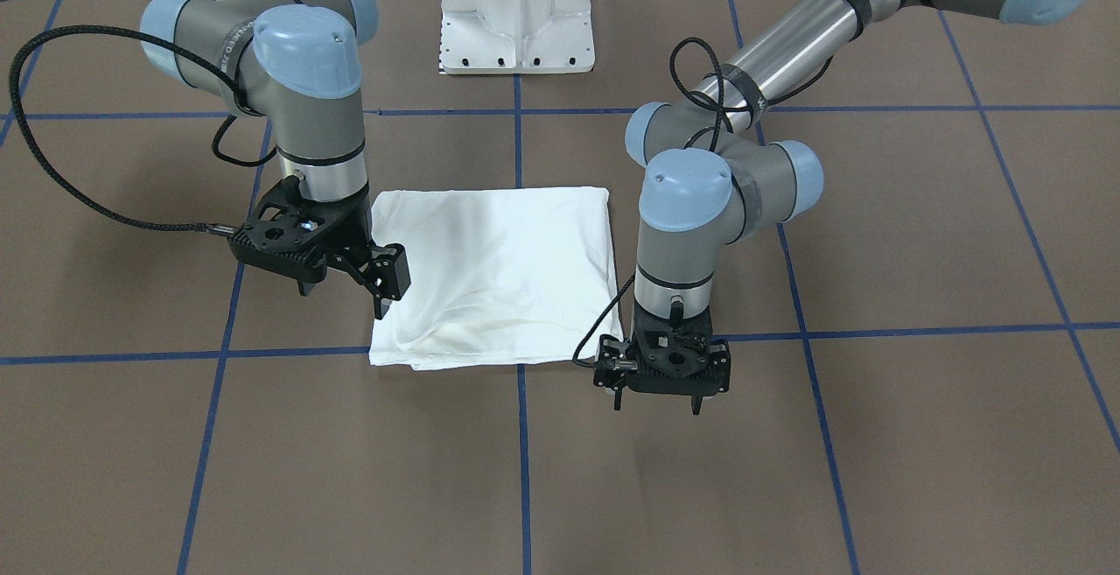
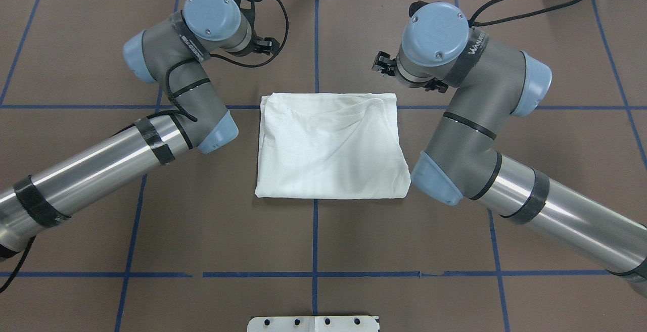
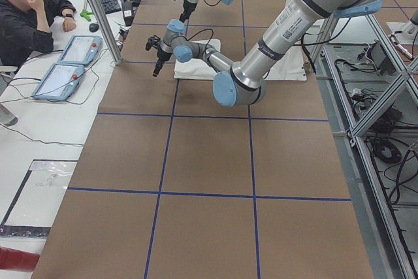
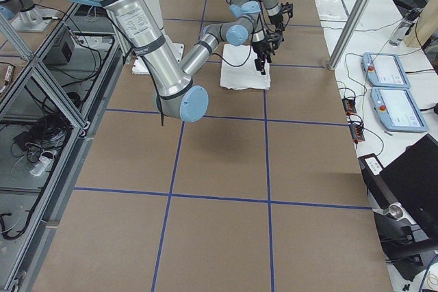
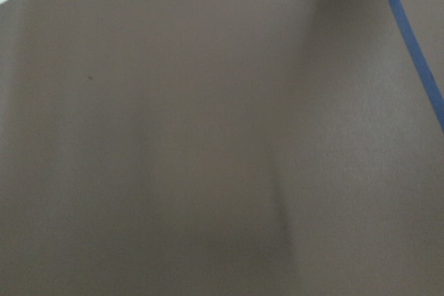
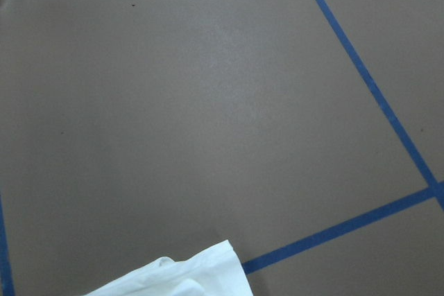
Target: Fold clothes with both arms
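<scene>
The folded white T-shirt (image 1: 499, 277) lies flat on the brown worktop (image 1: 875, 435) between both tools, the right tool (image 1: 343, 299) with fingers spread at one side edge, the left tool (image 1: 658, 404) also spread beside the opposite corner.

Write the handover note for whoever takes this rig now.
Left gripper: open, empty, above bare table just off the shirt's corner on the operators' side.
Right gripper: looks open, empty, at the shirt's opposite edge.
Shirt: lies flat at mid-table.
Done: folded to a rectangle, no sleeve sticking out.
Left: perhaps one more fold; otherwise pull both grippers back.
</scene>
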Controlling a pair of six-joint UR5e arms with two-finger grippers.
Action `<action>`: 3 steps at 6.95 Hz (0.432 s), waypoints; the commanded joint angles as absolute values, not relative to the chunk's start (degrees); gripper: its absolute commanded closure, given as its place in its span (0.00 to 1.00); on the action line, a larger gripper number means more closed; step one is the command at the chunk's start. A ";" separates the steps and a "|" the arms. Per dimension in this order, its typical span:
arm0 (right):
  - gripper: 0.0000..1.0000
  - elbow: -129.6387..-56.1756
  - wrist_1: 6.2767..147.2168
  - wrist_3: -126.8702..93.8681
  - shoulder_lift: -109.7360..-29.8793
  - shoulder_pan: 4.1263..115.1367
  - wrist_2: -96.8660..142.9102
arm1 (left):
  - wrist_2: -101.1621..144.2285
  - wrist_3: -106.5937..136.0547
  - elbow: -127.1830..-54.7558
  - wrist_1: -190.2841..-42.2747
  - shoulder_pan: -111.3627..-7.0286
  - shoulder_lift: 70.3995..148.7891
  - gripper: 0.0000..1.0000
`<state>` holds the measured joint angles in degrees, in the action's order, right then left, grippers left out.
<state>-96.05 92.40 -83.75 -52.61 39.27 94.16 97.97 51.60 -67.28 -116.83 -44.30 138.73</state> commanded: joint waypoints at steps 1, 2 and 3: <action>0.00 -89.52 92.55 -97.31 -47.59 35.18 89.16 | 105.38 47.03 -70.91 -120.05 -47.11 134.94 0.00; 0.00 -82.34 92.64 -102.78 -41.98 33.94 87.73 | 105.38 47.02 -71.01 -120.15 -47.20 134.48 0.00; 0.01 -78.18 92.64 -104.92 -39.14 32.97 86.76 | 105.38 47.11 -71.02 -120.23 -47.20 134.39 0.00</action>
